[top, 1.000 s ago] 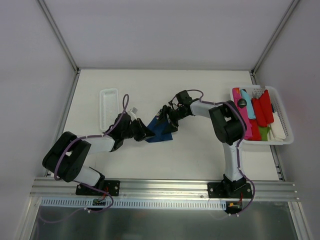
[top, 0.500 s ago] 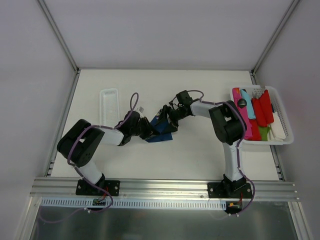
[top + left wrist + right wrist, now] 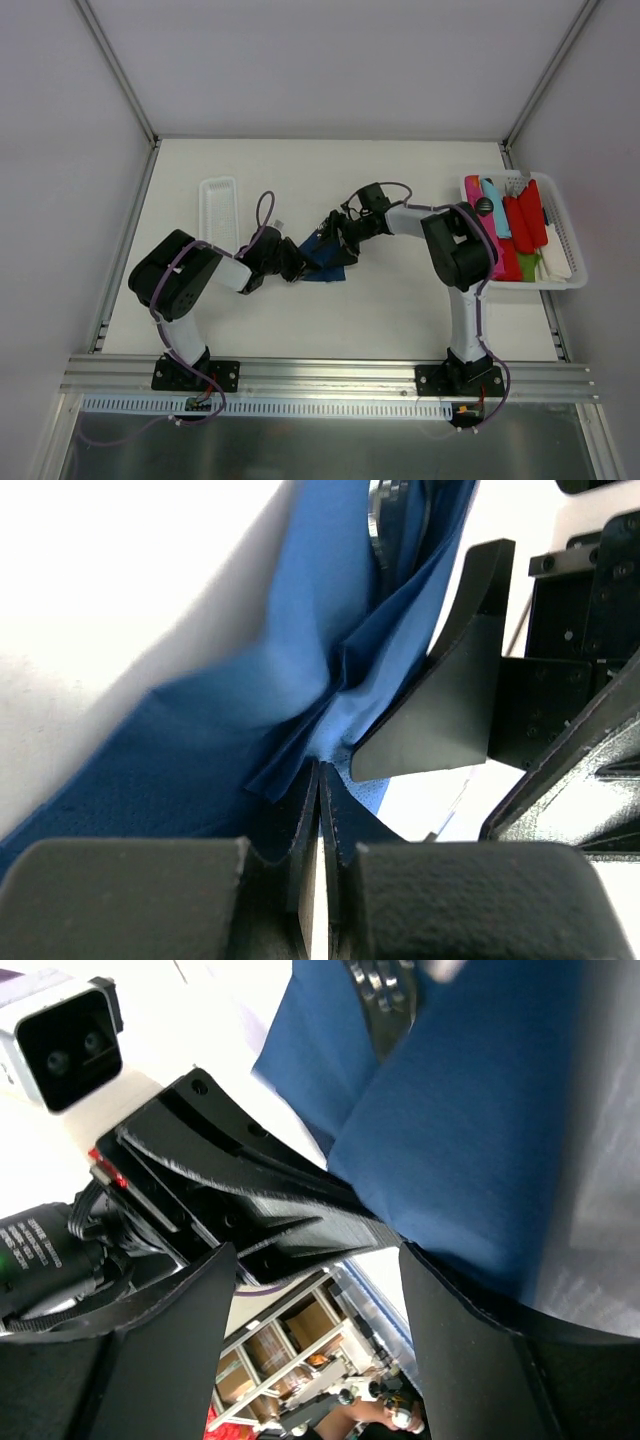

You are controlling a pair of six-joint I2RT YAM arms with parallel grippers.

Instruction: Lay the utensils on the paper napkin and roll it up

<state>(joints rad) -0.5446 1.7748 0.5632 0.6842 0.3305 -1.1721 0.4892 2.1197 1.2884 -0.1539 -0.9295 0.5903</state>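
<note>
The navy paper napkin lies bunched mid-table between both grippers. In the left wrist view the napkin is folded over a shiny silver utensil, of which only a curved part shows at the top. My left gripper is shut, pinching a napkin fold; it shows in the top view at the napkin's left edge. My right gripper is at the napkin's far side. In the right wrist view the right gripper is open, the napkin lying against its right finger, the utensil just visible.
A long white plastic tray lies at the back left. A white basket at the right holds red, pink and turquoise folded cloths. The two grippers are almost touching over the napkin.
My left arm's elbow has swung up and to the right, and its gripper has pushed a little right into the napkin. The napkin bundle is more gathered. The right arm barely moved.
</note>
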